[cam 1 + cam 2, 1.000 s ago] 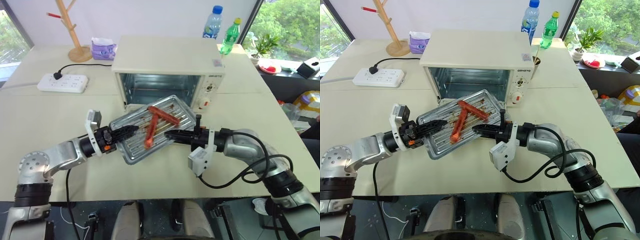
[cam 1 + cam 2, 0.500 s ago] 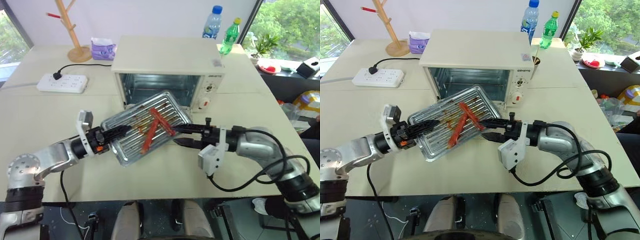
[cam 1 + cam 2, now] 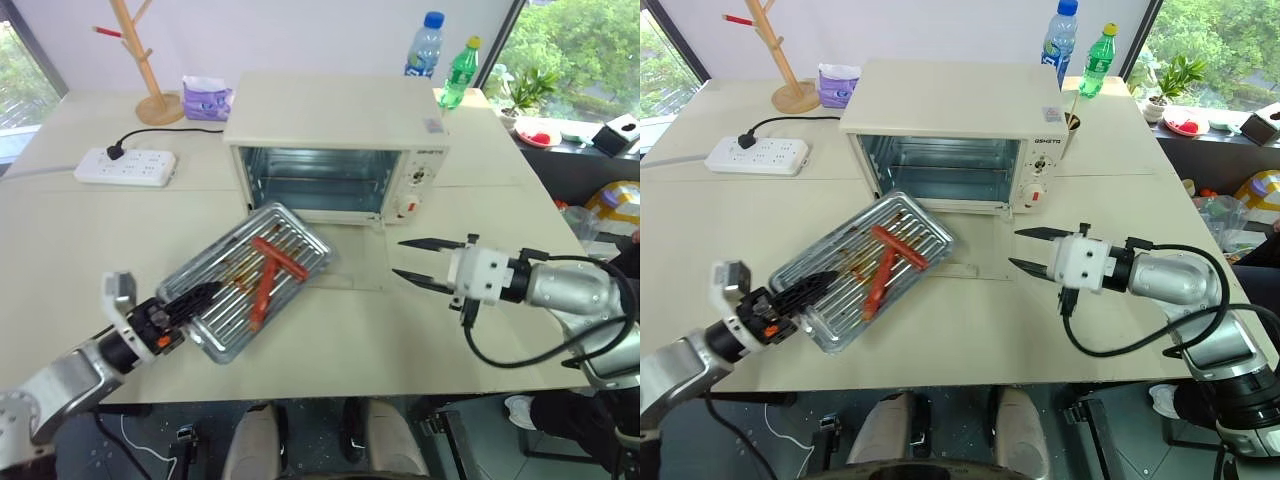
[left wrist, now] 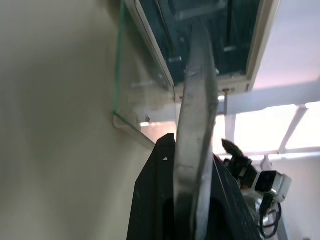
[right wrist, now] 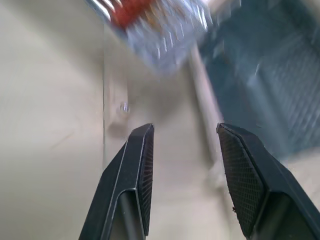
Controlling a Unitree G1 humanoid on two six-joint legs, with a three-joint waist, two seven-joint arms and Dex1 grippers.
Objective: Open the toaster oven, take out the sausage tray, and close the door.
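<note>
The cream-white toaster oven stands at mid-table with its cavity open. Its glass door lies flat on the table in front of it. The silver sausage tray, with two crossed red sausages, sits tilted to the left of the door. My left gripper is shut on the tray's near left rim; the left wrist view shows that rim edge-on between the fingers. My right gripper hovers right of the door, open and empty, its pads well apart.
A white power strip, a wooden rack and a purple tissue pack stand at the back left. Two bottles stand behind the oven's right corner. Bare tabletop lies along the near edge.
My right gripper let go of the tray, opened and drew away to the right. My left gripper pulled the tray left and toward the near edge, away from the oven.
</note>
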